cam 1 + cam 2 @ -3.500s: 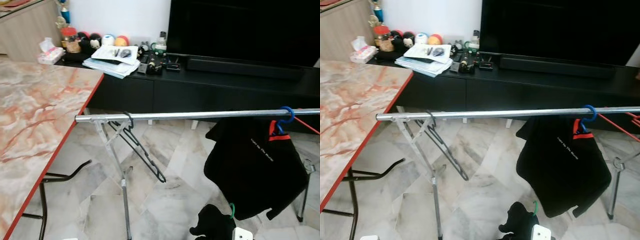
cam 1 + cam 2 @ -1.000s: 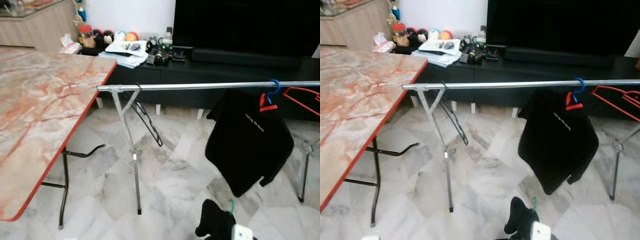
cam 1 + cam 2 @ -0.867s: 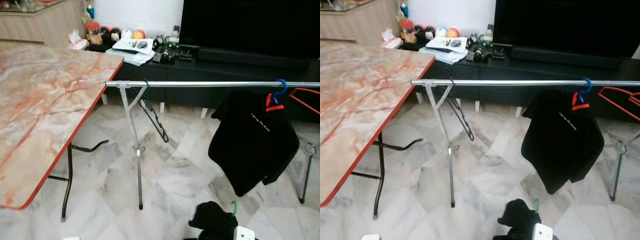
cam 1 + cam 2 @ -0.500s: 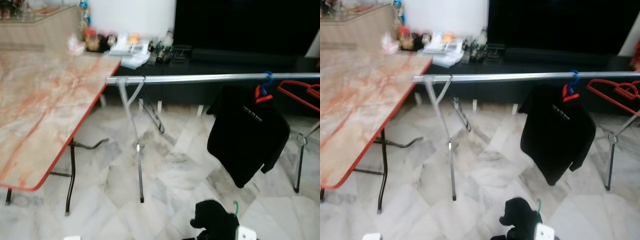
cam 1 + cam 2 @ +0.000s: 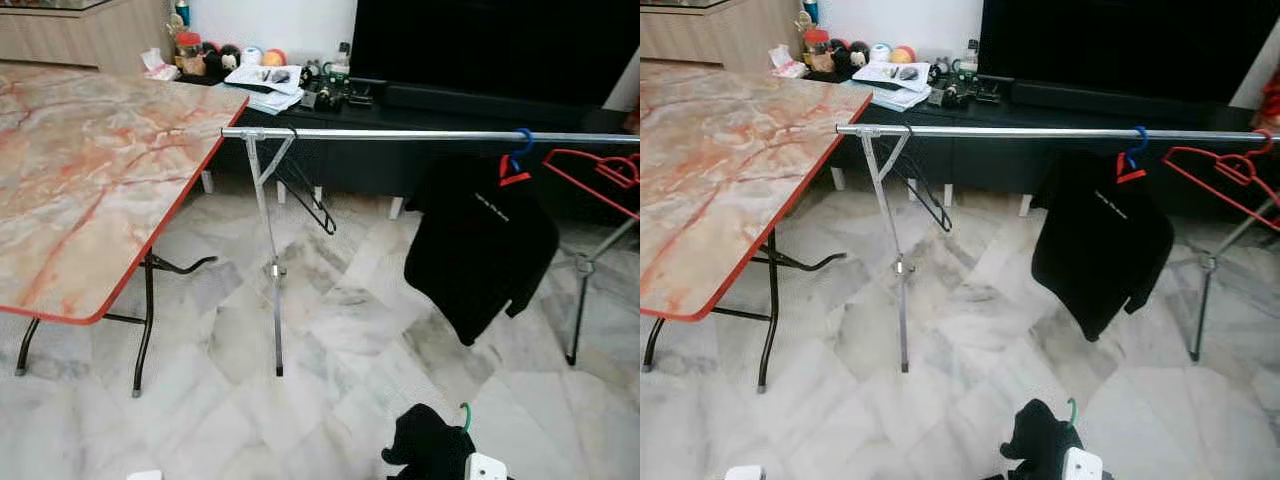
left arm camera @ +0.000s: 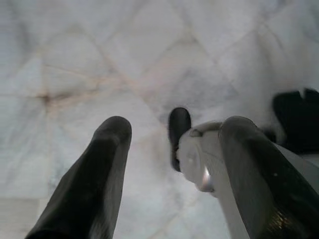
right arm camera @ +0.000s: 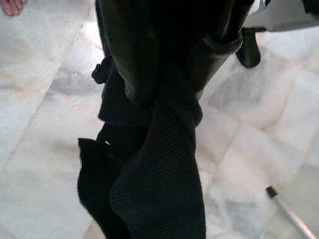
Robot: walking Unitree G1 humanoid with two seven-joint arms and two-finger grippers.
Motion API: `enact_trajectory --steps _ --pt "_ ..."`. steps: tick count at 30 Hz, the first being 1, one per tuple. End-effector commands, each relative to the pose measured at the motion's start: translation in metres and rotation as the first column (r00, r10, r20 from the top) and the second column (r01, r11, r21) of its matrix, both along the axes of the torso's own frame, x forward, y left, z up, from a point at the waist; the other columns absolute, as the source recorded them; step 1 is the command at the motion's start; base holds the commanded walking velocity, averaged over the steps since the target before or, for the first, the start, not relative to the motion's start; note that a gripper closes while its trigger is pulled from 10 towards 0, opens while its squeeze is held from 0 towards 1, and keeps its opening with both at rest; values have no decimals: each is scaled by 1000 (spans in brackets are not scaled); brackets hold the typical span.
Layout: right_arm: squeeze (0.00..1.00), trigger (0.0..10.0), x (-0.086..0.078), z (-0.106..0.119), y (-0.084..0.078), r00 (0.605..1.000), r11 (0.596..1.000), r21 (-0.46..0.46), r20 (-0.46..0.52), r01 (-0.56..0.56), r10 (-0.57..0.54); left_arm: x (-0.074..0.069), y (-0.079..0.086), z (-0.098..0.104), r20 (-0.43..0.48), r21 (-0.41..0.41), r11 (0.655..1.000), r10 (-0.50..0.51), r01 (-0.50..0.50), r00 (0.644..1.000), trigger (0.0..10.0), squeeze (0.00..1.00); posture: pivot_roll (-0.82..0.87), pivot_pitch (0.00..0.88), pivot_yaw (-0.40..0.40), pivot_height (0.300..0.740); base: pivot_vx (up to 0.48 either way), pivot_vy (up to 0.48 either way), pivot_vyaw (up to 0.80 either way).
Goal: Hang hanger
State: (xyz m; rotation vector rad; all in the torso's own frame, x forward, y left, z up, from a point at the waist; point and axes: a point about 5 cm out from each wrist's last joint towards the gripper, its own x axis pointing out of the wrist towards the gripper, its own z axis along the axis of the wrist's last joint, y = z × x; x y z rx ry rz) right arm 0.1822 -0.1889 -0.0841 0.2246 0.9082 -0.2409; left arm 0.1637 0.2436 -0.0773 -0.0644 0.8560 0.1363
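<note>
Your right gripper [image 7: 164,74] pinches a dark knit garment [image 7: 149,164], low before you, hung on a green-hooked hanger [image 5: 464,412]. Expect it light, soft and swinging; carry by the hanger's stiff neck, not the cloth. Your left gripper [image 6: 169,149] hangs spread over the floor. Ahead, the steel rail [image 5: 400,134] already carries a black shirt [image 5: 480,250].

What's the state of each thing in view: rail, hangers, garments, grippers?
Rail: level on its stand.
Black hanger: hooked on the rail, bare.
Blue hanger: on the rail, carrying a black shirt.
Red hanger: on the rail, bare.
Right gripper: shut on a dark garment, held low with a green hanger.
Left gripper: open, empty, over the floor.
</note>
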Motion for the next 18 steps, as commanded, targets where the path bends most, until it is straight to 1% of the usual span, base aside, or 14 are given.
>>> enact_trajectory --steps 1,14,18 --pt "0 10000 2 2 -5 1000 1000 -16 11 7 -6 -7 -4 -5 -30 -17 1000 11 -11 999 10000 0 90 79 -42 740 -292 0 0" --pt "0 10000 2 2 -6 1000 1000 -22 14 12 -12 -7 -5 -5 -29 -20 1000 12 -12 1000 10000 0 91 80 -43 740 -292 0 0" --pt "0 10000 5 5 -11 997 998 -42 54 50 -48 -7 -5 -5 -30 -19 1000 12 -12 999 10000 0 91 80 -42 740 -292 0 0"
